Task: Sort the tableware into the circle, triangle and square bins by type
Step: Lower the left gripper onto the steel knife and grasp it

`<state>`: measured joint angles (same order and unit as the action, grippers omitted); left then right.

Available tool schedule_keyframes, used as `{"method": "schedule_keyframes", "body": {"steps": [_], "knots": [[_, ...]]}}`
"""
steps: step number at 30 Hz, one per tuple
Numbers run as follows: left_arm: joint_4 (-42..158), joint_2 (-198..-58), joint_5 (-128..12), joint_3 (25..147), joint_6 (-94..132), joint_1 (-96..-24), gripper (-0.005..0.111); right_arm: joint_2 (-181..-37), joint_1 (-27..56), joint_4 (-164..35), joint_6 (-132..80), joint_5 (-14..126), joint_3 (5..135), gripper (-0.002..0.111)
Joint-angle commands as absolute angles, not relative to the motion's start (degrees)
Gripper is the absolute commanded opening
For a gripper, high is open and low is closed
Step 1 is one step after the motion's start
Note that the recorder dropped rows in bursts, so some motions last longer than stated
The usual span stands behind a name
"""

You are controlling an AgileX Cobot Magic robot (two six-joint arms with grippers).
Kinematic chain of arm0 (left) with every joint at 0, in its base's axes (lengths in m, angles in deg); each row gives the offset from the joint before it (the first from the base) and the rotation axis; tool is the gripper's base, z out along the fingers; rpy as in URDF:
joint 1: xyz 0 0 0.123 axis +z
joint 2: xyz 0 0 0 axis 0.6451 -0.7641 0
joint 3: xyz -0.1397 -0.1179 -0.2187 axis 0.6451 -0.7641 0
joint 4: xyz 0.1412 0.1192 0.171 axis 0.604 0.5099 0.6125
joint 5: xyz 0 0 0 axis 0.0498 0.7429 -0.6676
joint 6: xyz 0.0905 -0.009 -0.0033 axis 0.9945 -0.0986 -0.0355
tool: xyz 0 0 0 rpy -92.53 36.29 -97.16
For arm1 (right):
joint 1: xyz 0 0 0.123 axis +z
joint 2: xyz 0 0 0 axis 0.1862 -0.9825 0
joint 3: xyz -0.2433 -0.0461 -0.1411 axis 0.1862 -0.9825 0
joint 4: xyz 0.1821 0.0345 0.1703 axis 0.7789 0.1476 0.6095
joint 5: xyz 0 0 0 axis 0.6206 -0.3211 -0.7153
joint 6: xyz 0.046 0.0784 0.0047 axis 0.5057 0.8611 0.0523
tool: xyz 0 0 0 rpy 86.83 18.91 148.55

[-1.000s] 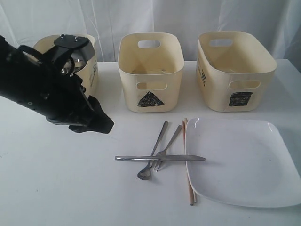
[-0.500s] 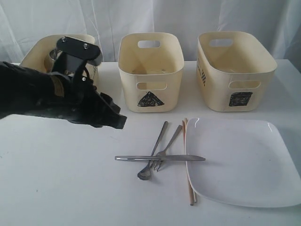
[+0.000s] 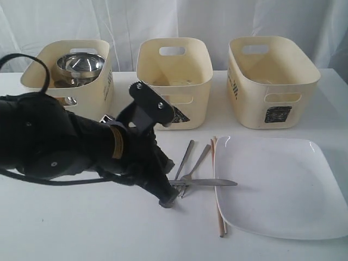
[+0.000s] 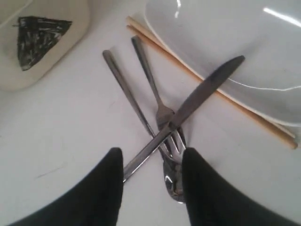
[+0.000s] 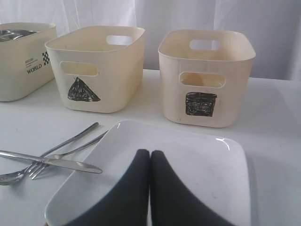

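Left gripper [image 4: 150, 165] low over the cutlery pile, fingers [image 4: 106, 188] parted about halfway, gripping nothing. In the gap between them lie the handle end of the knife [image 4: 207, 87], the fork [image 4: 155, 96] tines and the spoon [image 4: 174, 181] bowl. The knife handle runs up against the inner side of one finger and the spoon bowl sits just beside the other; actual contact cannot be told. Knife lies across fork and spoon, its blade tip reaching past the fingertips onto the rim of the white square plate [image 4: 225, 37]. Chopsticks [image 4: 244, 115] lie beyond the fingertips, tucked along the plate edge and under the knife blade. Triangle bin [image 4: 42, 42] stands farther ahead of the fingers, off to one side. Right gripper [image 5: 150, 157] has its fingers pressed flat together, empty, poised short of the near edge of the plate. Square bin [image 5: 204, 75] stands ahead of those fingers, past the plate's far edge. The third bin [image 3: 98, 81], its front mark hidden behind the left arm, carries a steel bowl [image 3: 80, 62] on top of its load.
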<state>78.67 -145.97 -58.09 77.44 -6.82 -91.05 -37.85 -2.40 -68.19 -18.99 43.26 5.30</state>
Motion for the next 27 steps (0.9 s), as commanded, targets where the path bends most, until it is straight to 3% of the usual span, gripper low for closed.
{"method": "schedule_keyframes", "body": {"steps": [1, 9, 27], "knots": [[84.65, -147.53, -58.43, 77.05, -7.32, -94.57, 0.045, -37.46, -2.76, -68.43, -19.03, 43.75, 4.90, 0.000], [88.57, -151.42, -62.01, 77.17, 2.18, -98.08, 0.045, -37.46, -2.76, -68.43, -19.03, 43.75, 4.90, 0.000], [88.57, -157.43, -63.93, 78.69, 23.64, -98.55, 0.045, -37.46, -2.76, -68.43, -19.03, 43.75, 4.90, 0.000]]}}
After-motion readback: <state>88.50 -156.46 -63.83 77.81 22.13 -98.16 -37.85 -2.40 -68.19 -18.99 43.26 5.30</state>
